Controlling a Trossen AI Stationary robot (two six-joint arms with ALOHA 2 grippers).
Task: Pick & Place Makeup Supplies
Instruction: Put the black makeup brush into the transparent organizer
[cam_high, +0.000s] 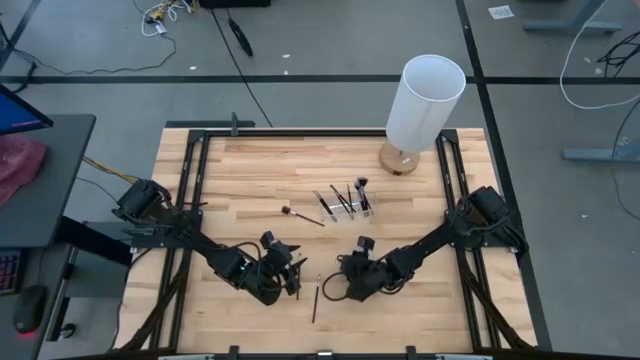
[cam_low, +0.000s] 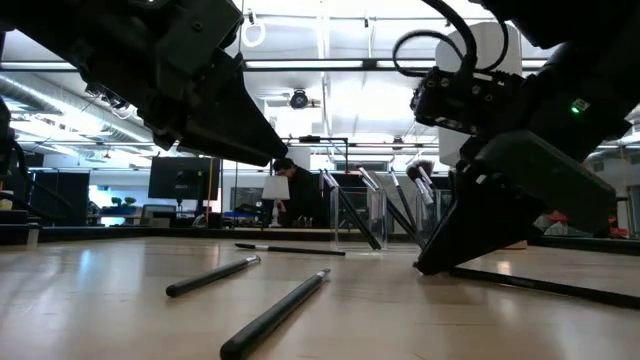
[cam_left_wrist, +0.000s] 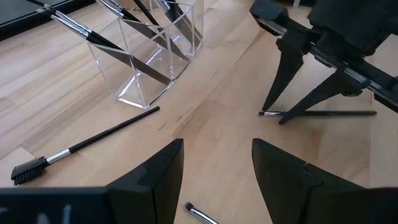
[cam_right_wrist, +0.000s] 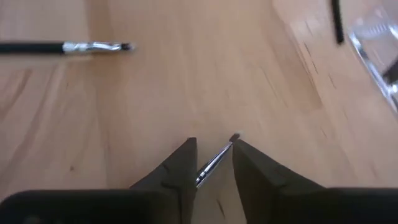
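The right pincer (cam_right_wrist: 214, 163) stands half apart astride a thin brush (cam_right_wrist: 217, 160) lying flat on the worktop (cam_right_wrist: 186, 81), its long axis running between the fingers, ready for closing.

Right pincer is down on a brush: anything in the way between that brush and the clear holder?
Nothing visible blocks it. The right pincer straddles a thin dark-handled makeup brush lying on the wooden table. Toward the clear plastic holder the wood is bare; the left pincer waits off to the side.

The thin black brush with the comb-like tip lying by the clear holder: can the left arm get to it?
Probably yes. The thin black comb-tipped brush lies alone on bare wood, just ahead of the open left gripper; the right gripper works off to the side.
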